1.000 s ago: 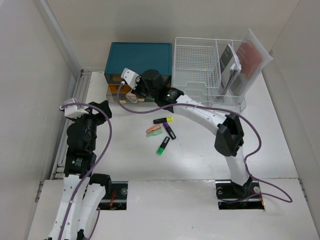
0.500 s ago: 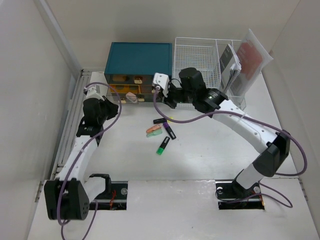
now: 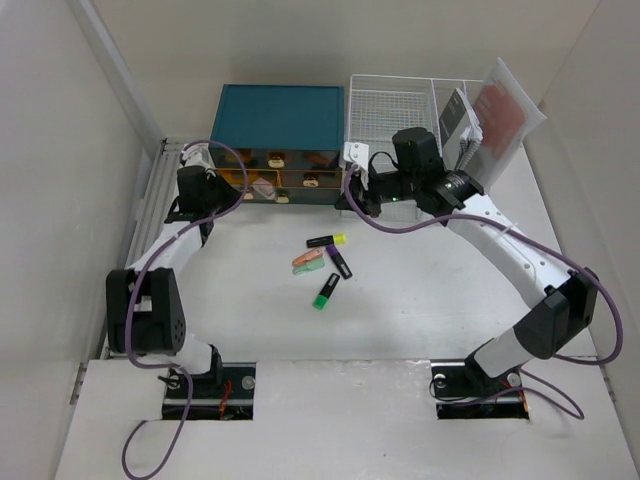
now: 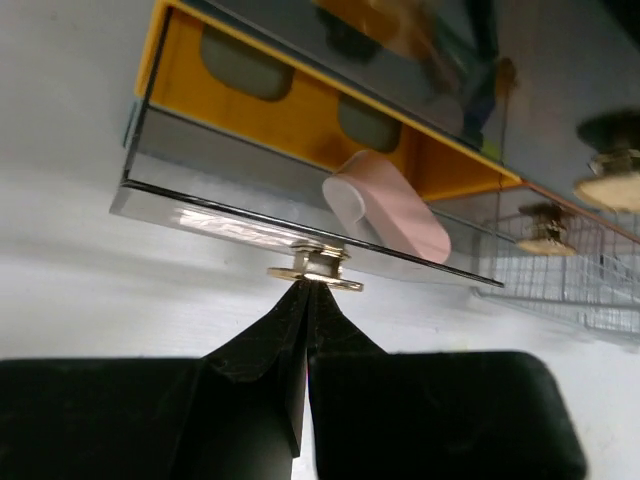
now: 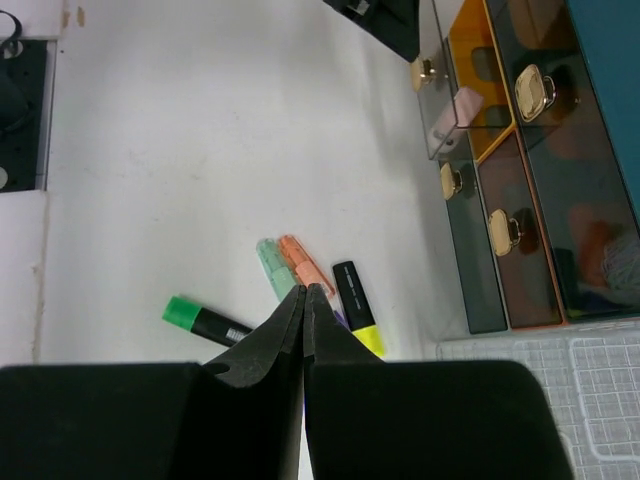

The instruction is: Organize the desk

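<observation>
The white desk (image 3: 420, 300) carries a teal drawer box (image 3: 275, 115) at the back. Its lower-left clear drawer (image 4: 300, 225) stands pulled out, with a pink piece (image 4: 385, 205) lying inside. My left gripper (image 3: 222, 197) is shut, its fingertips (image 4: 305, 285) pressed against that drawer's gold knob (image 4: 315, 268) without gripping it. My right gripper (image 3: 347, 200) is shut and empty, hovering (image 5: 305, 290) over loose markers: green (image 5: 205, 320), mint (image 5: 272, 265), orange (image 5: 305, 262) and yellow-tipped black (image 5: 358, 305). A purple-tipped one (image 3: 341, 263) shows in the top view.
A white wire-mesh rack (image 3: 400, 120) stands right of the drawer box, holding a spiral notebook (image 3: 460, 125) and a red folder (image 3: 505, 105). The other drawers (image 5: 520, 240) are shut, each with a gold knob. Side walls close in left and right.
The left arm has reached down to the drawer box and its gripper has closed at the open drawer's knob. The right arm has swung right, away from the drawers, above the markers.
</observation>
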You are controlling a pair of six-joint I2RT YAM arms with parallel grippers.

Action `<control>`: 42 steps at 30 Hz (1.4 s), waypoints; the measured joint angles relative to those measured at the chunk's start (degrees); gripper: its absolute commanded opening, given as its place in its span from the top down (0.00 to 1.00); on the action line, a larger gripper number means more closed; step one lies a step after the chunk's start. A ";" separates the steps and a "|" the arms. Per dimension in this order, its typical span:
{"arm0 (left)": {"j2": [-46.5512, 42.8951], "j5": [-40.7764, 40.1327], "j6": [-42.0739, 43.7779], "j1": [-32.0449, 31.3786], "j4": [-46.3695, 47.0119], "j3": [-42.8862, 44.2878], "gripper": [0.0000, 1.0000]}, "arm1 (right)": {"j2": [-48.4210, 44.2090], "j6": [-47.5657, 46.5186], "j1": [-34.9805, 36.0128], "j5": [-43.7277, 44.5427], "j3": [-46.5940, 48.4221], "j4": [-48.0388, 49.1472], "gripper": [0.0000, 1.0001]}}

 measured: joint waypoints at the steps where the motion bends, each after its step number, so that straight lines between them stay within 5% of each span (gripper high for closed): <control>1: 1.44 -0.02 0.00 0.13 0.22 0.87 1.00 | -0.04 0.00 -0.39 -0.63 -0.02 -0.04 0.95; 38: 16.33 -0.37 0.07 2.91 -0.07 14.16 1.00 | -1.40 -0.42 -1.38 -3.85 -1.88 -0.24 0.95; 42: 16.33 -0.35 0.42 2.91 -0.17 14.16 0.90 | -1.40 -0.44 -1.38 -3.85 -1.99 -0.24 0.91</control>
